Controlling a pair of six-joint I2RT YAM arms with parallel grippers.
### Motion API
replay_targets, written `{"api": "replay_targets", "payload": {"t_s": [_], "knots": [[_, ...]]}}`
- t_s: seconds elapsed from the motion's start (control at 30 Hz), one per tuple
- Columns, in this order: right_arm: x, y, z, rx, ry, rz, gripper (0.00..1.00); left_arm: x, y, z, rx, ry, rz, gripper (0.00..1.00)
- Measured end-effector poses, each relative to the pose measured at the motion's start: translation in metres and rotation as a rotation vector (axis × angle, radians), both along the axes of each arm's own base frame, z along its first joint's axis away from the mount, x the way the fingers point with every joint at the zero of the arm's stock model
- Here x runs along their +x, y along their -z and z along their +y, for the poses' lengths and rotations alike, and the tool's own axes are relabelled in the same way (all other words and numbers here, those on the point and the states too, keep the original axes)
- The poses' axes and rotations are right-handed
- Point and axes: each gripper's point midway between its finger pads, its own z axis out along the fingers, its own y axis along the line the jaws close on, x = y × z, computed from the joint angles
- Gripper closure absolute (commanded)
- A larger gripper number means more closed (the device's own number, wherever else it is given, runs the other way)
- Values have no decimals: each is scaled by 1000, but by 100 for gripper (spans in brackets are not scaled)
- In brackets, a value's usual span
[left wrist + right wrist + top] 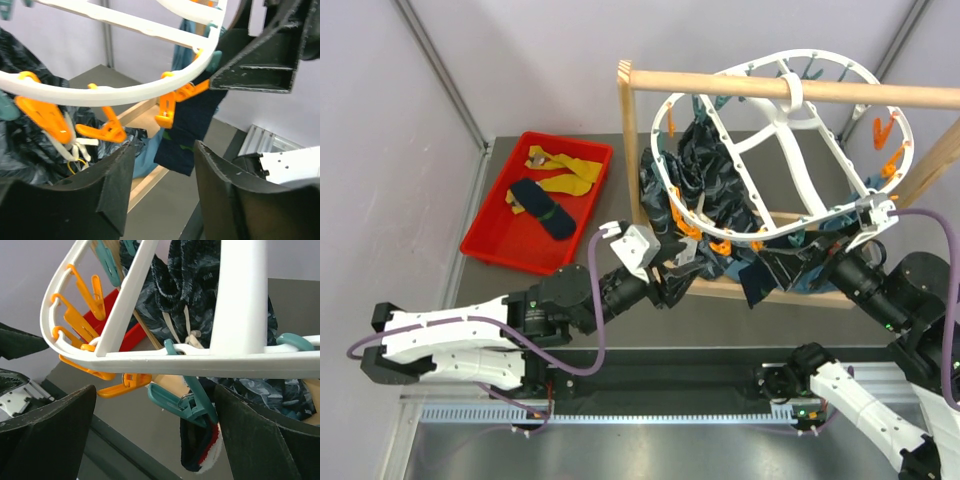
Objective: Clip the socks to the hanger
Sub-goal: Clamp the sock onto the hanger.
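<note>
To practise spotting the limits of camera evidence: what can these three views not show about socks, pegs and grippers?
Top view: fingertips of the left gripper lost against the dark patterned cloth.
Top view: yellow socks overlap in the red tray; count unclear.
Left wrist view: top edge of the navy sock behind an orange peg.
Right wrist view: dark item under the teal peg, partly behind a finger; unidentifiable.
</note>
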Motion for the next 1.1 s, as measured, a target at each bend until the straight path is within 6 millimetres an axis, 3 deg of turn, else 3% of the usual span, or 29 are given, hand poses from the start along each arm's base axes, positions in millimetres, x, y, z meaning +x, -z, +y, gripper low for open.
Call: {"api": "replay_targets", "payload": {"t_s": [0.2,0.47,0.73,1.1], "knots": [[1,12,-6,-53,24,19,0,-12,21,-20,37,84,11,37],[9,7,-21,-70,113,2,0,-19,49,-49,113,143,25,37],[14,1,-23,-78,124,-86,0,-24,44,-54,78,176,38,37],[1,-37,-26,93,123,-281,0,-27,44,-56,49,191,56,36]]}}
